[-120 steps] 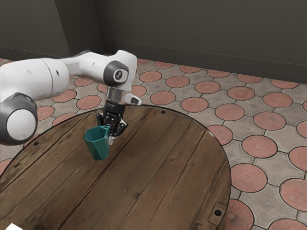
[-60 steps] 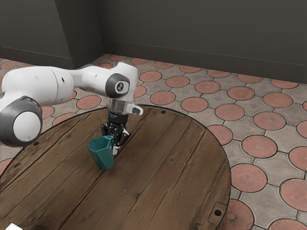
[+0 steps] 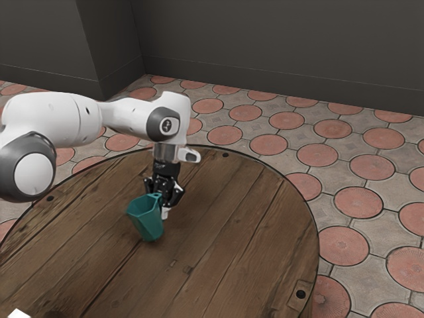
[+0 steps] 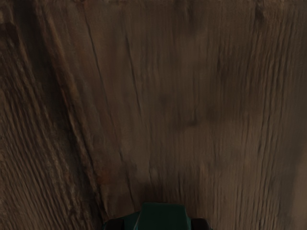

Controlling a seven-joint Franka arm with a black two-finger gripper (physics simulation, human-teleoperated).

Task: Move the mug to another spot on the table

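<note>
I have the mug (image 3: 146, 218) in the hand (image 3: 163, 201), whose fingers are drawn narrow on the handle at the mug's side, neither of them inside the opening. The mug hangs tilted below them, its open top toward the exterior view's left and its base lower and a little to that view's right. It is over the round wooden tabletop (image 3: 258, 245), in the half nearer the exterior view's left and well in from every edge. The arm (image 3: 86, 122) reaches in from that view's left and points the hand almost straight down. In the wrist view a teal patch lies just under the hand, with dark planks running away beyond it. I judge this to be the carrying or setting-down step, with the mug gripped and low. From this angle I cannot tell whether its base touches the wood or hangs just above it. If this is the chosen spot, the next move calls for a slow descent until the base bears on the planks. Then the tilt should ease out so the mug stands flat before I spread the fingers and lift straight up. Letting go while it leans could tip it over.
</note>
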